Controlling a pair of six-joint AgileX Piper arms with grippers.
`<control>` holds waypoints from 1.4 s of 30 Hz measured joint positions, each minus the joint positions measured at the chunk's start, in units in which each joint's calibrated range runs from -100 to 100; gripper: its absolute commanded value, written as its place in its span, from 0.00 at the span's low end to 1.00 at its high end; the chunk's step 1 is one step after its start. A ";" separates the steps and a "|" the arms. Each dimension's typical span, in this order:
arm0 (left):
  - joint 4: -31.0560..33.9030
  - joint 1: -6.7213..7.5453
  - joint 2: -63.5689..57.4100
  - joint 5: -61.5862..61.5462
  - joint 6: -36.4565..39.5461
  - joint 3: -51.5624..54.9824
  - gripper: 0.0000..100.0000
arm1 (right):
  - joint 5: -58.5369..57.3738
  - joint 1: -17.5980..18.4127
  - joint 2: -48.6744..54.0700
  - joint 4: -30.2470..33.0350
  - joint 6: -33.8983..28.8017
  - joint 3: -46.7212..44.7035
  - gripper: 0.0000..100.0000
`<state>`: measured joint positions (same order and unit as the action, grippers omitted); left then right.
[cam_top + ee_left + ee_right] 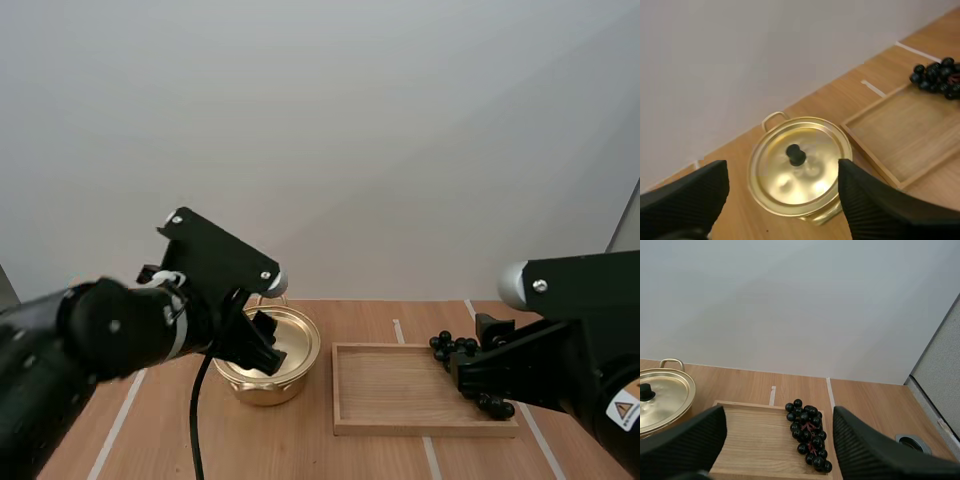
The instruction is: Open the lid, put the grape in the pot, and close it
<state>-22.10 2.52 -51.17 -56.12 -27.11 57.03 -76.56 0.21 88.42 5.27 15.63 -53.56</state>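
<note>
Wall point(320, 130): plain, pale grey-white, evenly lit, filling the upper two thirds of the high view. Bench point(380, 315): light wood grain, across the lower part of the frame, meeting the wall. White tape strips point(398, 331): several, laid on the bench top. Grey partition point(630, 220): speckled, at the right edge. Round metal grommet point(912, 441): set in the bench near the partition.
</note>
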 measured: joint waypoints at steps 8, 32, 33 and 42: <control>-4.28 0.00 29.36 1.20 -7.22 -13.44 1.00 | -0.46 0.00 -0.04 -0.15 0.00 0.00 1.00; -3.06 0.00 53.00 -6.28 -7.94 -24.16 0.00 | -4.28 0.00 -9.45 2.64 2.41 0.00 1.00; -2.77 0.00 53.00 -6.05 -8.05 -24.29 0.00 | -4.08 0.00 -12.65 3.47 2.41 0.04 1.00; -2.12 0.00 50.12 -8.24 -7.89 -24.29 0.00 | 8.83 0.00 -30.14 9.70 1.95 0.44 1.00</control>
<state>-24.22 2.52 -1.06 -64.36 -35.00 32.74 -67.73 0.21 58.28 14.97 17.58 -53.12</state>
